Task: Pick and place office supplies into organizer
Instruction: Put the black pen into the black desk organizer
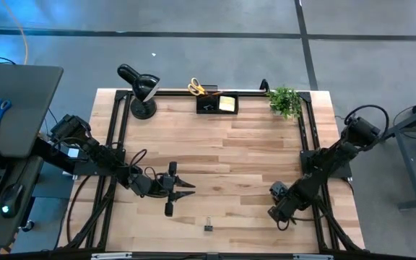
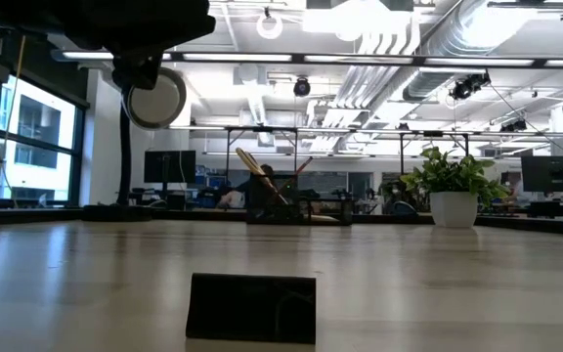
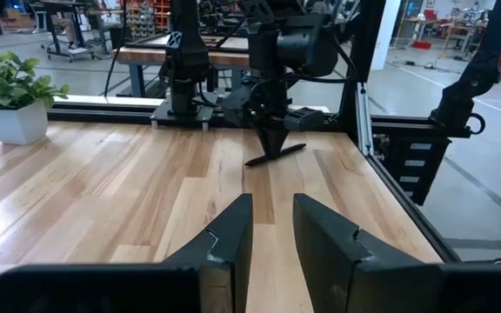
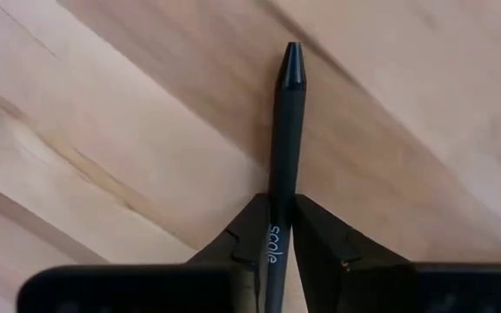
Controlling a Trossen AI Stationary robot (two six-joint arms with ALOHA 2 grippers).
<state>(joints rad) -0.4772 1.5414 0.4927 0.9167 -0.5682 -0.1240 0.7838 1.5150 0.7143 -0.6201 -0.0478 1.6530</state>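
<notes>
My right gripper point(image 4: 275, 202) is at the table's near right point(image 1: 279, 214), shut on a black pen point(image 4: 287, 122). It also shows in the left wrist view point(image 3: 272, 143), pointing down at the table with the pen point(image 3: 277, 156) at its tips. My left gripper point(image 3: 272, 209) is open and empty, well above the table, near its middle. A black binder clip point(image 1: 208, 227) stands on the table near the front edge, close up in the low view point(image 2: 252, 308). The black organizer point(image 1: 217, 103) stands at the far edge, holding a yellow sticky-note pad point(image 1: 227, 103). My right gripper pinches the pen's barrel point(image 4: 277, 228) between its two fingers, which lie across it. The fingers come from above, pointing down. The pen lies nearly level, low over the table, with its tapered end point(image 4: 292, 56) pointing away. Whether it touches the wood I cannot tell.
Yellow-handled scissors point(image 1: 196, 88) are at the organizer's left. A black desk lamp point(image 1: 139, 87) stands at the far left and a potted plant point(image 1: 286, 101) at the far right. Black frame rails run along the left, right and far edges. A side desk point(image 1: 13, 108) holds blue-handled scissors.
</notes>
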